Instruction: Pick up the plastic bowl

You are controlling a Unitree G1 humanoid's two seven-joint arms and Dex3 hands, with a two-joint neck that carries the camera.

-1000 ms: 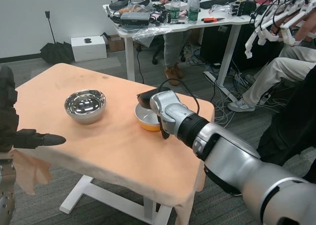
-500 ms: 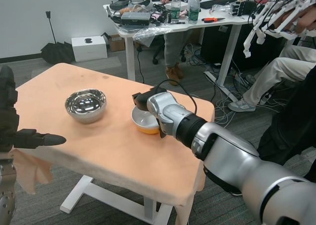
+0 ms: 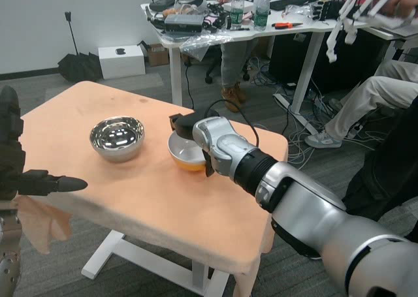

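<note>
The plastic bowl (image 3: 181, 157), orange outside and white inside, is near the middle of the peach-covered table (image 3: 130, 199). My right hand (image 3: 184, 123) reaches over the bowl's far rim and grips it. The silver wrist hides most of the hand and the bowl's right side. Whether the bowl's base still touches the cloth I cannot tell. My left hand (image 3: 26, 178) waits at the picture's left edge, off the table's near left corner, holding nothing, with one finger stretched out to the right.
A shiny steel bowl (image 3: 117, 138) stands to the left of the plastic bowl. Behind the table is a cluttered white desk (image 3: 196, 34) with bottles. A person's legs (image 3: 385, 91) show at the right, and a white box (image 3: 121, 61) sits on the floor.
My right hand and the plastic bowl have moved together to the left, closer to the steel bowl. The camera has shifted slightly. The left hand has stayed put.
</note>
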